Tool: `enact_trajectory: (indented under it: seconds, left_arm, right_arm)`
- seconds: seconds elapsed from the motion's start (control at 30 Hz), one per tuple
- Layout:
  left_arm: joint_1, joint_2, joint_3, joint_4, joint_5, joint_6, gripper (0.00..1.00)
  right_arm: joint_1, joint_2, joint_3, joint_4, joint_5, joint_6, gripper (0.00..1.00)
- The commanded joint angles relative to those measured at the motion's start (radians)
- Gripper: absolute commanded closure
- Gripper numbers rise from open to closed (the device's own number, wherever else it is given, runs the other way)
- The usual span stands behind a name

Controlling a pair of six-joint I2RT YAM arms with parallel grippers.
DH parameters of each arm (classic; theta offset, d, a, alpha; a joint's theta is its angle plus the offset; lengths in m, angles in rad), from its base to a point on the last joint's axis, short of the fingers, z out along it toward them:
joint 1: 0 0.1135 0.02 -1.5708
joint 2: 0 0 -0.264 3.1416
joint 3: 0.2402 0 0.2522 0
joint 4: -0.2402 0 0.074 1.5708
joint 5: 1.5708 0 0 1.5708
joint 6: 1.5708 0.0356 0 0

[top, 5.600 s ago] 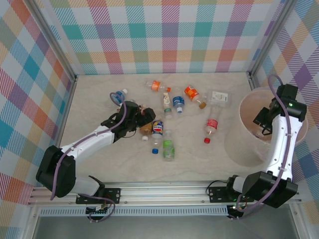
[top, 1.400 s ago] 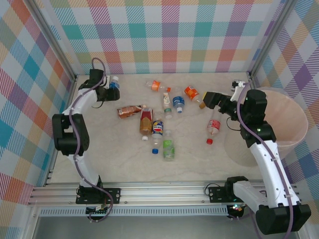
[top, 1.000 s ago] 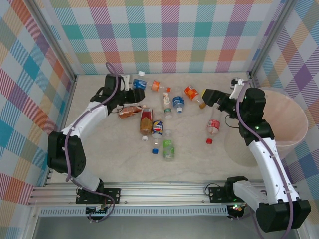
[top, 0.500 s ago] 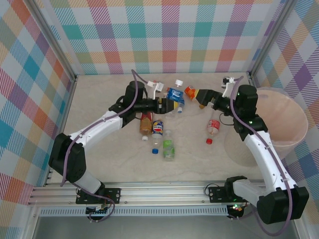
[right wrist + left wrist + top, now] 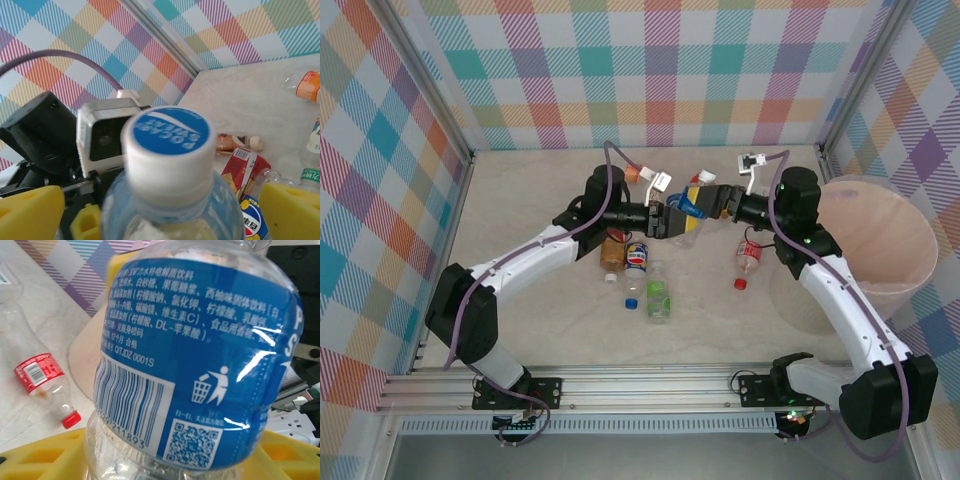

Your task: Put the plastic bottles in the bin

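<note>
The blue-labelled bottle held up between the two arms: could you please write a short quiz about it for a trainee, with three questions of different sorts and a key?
1. True or false: the left gripper is shut on the blue-labelled bottle.
2. Choose one. The right gripper is:
A) shut on a red-labelled bottle lying on the table
B) open, with one yellow pad on each side of the bottle's neck end
C) shut with nothing in it, far from any bottle
3. Fill in the word: the bottle's cap is white, with a ___ top.

Key: 1 true; 2 B; 3 blue.
</note>
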Motion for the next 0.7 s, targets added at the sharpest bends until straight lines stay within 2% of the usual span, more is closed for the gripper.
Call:
enact_trajectory:
  seconds: [0.0,0.03,0.1,0.23,0.5,0.57,0.67]
  left_arm:
    - [-0.018,0.002,0.040,0.072,0.042,-0.007,0.61]
    - [-0.019,0.003,0.040,0.080,0.042,-0.013,0.61]
    - [-0.021,0.006,0.042,0.085,0.041,-0.020,0.61]
    - [-0.021,0.013,0.048,0.075,0.036,-0.020,0.61]
    - [-0.022,0.018,0.059,0.031,0.007,-0.006,0.59]
    - [-0.022,0.019,0.060,0.015,-0.010,-0.002,0.54]
    - [-0.022,0.018,0.060,-0.019,-0.044,0.003,0.39]
  right_arm:
    - [0.014,0.010,0.021,0.027,-0.007,-0.019,0.03]
    - [0.015,0.014,0.022,0.023,-0.006,-0.022,0.05]
    - [0.017,0.020,0.029,0.009,-0.005,-0.024,0.16]
    - [0.023,0.016,0.022,0.015,0.017,-0.022,0.31]
    - [0.025,-0.004,0.027,-0.011,0.036,-0.055,0.47]
    - [0.025,-0.012,0.027,-0.022,0.055,-0.064,0.49]
    - [0.025,-0.028,0.034,-0.052,0.099,-0.076,0.51]
